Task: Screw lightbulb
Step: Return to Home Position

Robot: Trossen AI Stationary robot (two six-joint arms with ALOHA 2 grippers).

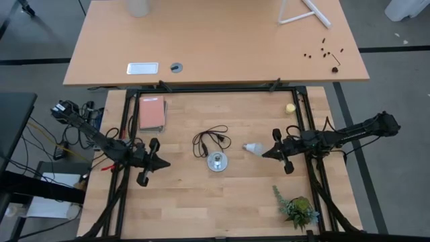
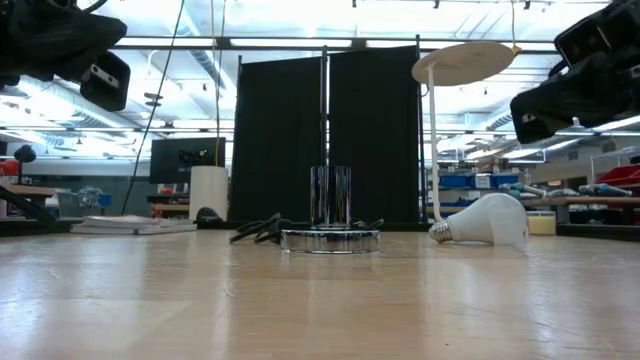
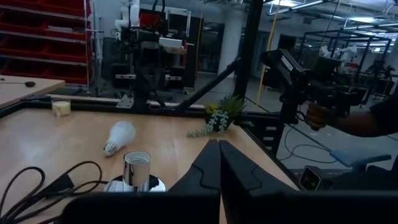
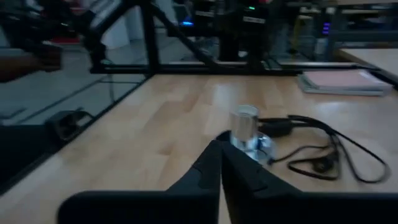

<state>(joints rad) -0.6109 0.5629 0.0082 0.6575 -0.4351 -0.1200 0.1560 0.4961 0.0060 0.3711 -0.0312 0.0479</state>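
White lightbulb (image 1: 250, 147) lies two o'clock of the socket (image 1: 217, 161) — right gripper (image 1: 264, 154), closed and empty like the left gripper (image 1: 165, 163), should back away toward three o'clock without nudging it.

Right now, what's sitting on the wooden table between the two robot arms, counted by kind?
Lightbulb: 1
Corded silver lamp base: 1
Pink notebook: 1
Small yellow object: 1
Small plant: 1
Total: 5

Robotics lab or workshop, wooden desk (image 1: 222, 202) boxed in black metal framing (image 1: 215, 89), red storage shelving (image 3: 40, 34), black curtain screens (image 2: 275, 140), loose cables (image 1: 37, 138) on the floor, more equipment rigs (image 3: 142, 43) behind.
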